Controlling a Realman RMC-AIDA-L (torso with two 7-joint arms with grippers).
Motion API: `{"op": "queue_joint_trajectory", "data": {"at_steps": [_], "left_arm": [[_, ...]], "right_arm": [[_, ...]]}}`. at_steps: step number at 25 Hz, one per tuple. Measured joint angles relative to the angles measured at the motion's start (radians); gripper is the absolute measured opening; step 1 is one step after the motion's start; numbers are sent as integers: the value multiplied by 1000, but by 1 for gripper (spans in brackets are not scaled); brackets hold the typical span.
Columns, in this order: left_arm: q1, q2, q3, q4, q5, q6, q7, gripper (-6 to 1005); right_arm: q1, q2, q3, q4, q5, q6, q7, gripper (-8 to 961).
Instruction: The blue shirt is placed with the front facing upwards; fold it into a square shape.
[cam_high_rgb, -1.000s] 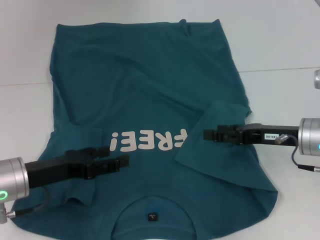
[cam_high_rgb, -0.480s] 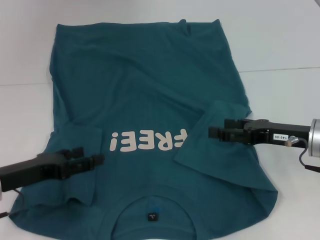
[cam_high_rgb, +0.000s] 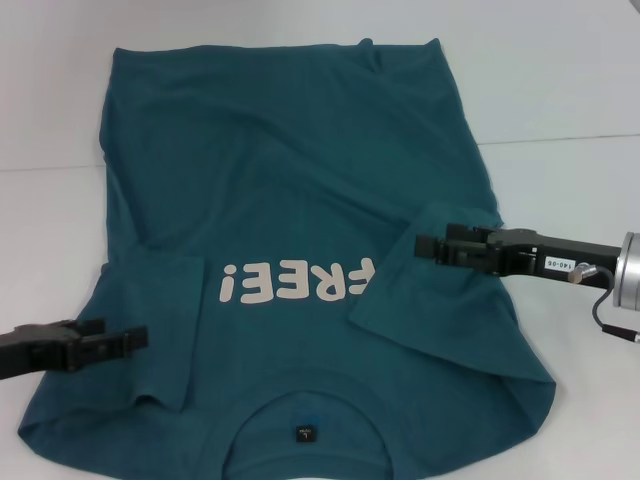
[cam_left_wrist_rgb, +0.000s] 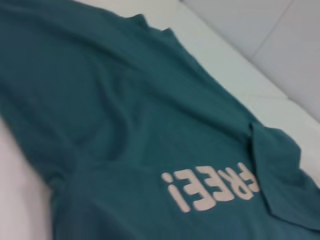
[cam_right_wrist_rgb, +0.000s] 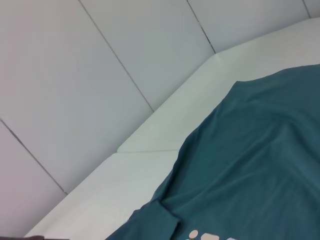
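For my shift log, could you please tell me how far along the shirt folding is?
Done: both sleeves of the blue shirt lie folded inward beside the FREE! lettering. In hand: nothing; the left end effector is at the shirt's left edge, and the right end effector hovers over its folded sleeve. Left: the body remains spread flat, unfolded.

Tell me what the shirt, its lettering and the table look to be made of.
The shirt looks like soft matte knit, probably cotton: it creases and its sleeves lie folded flat. The lettering looks like a flat off-white print, with no stitching visible. The table is a smooth, matte white surface with thin seams; its material cannot be told.
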Motion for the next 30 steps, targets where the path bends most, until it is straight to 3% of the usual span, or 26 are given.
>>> {"op": "queue_joint_trajectory", "data": {"at_steps": [14,30], "left_arm": [[-6,17,-51,29,137,5,-63,885],[0,24,-72,61,182,25,-97,886]], "right_arm": [[19,-16,-63,-8,-67,2,2,923],[24,-39,-72,-2,-94,-43,13,922]]}}
